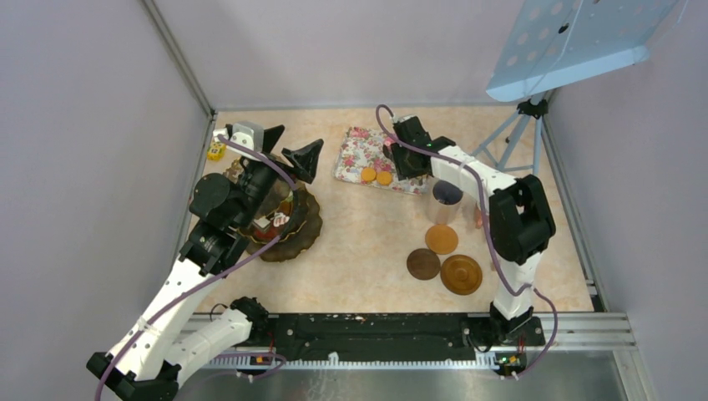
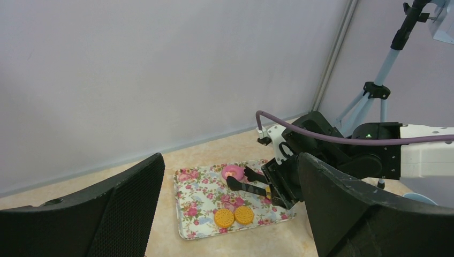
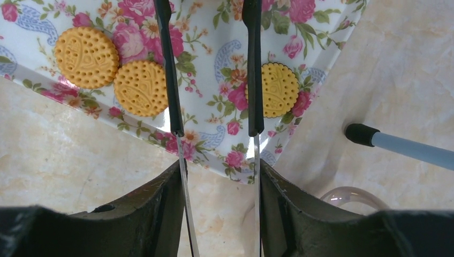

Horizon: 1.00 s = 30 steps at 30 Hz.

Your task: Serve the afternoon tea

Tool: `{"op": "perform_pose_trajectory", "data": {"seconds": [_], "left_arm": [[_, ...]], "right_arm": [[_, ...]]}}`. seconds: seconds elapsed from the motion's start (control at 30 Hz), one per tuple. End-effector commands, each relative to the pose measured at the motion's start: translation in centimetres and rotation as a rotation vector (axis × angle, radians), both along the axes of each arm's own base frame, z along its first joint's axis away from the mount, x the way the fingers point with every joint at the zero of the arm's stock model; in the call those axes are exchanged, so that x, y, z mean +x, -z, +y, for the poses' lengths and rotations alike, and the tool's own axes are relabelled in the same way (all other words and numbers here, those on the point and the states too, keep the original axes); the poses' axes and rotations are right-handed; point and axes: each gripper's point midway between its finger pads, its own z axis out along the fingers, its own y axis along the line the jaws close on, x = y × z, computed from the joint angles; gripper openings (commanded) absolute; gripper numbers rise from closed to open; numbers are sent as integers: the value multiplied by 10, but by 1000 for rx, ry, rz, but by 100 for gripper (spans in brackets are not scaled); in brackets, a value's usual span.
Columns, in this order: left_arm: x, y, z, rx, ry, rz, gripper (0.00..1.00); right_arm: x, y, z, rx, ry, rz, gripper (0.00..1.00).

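Two-arm tea-serving setup. The right gripper (image 3: 219,172) is clamped on black tongs (image 3: 169,69), whose metal arms press against the inner faces of its fingers. The tong tips stay apart above the rose-patterned tray (image 3: 211,51). Two orange biscuits (image 3: 141,88) lie touching each other on the tray to the left of the tongs. A third biscuit (image 3: 277,90) lies just right of the right tong arm, its edge under that arm; none sits between the tips. In the left wrist view, a pink cake (image 2: 232,172) rests at the tray's far side, just beyond the tongs. The clear cup (image 1: 445,200) stands on the table (image 1: 367,242) near the tray's corner. The left gripper (image 1: 290,149) hangs wide open and holds nothing, above a brown tiered stand (image 1: 302,234), well apart from the tray.
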Motion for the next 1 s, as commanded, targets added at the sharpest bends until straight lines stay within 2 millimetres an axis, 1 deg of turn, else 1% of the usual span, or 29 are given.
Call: {"op": "perform_pose_trajectory", "data": {"seconds": [0.0, 0.23, 0.57, 0.63, 0.73, 0.77, 0.97], "left_arm": [[-4, -10, -1, -17, 10, -39, 99], [-3, -10, 0, -15, 8, -38, 99], [-3, -10, 0, -14, 6, -39, 99], [-3, -9, 0, -13, 5, -38, 99], [-4, -11, 0, -16, 5, -41, 99], [-3, -10, 0, -15, 5, -40, 99], [-4, -10, 0, -14, 7, -41, 99]], "right_arm": [[21, -20, 2, 7, 5, -57, 48], [30, -14, 2, 3, 6, -54, 51], [45, -4, 7, 10, -5, -51, 52], [44, -2, 9, 15, -11, -40, 54], [41, 1, 12, 40, -21, -41, 68], [39, 3, 13, 48, -23, -40, 70], [27, 19, 4, 35, 6, -5, 68]]}}
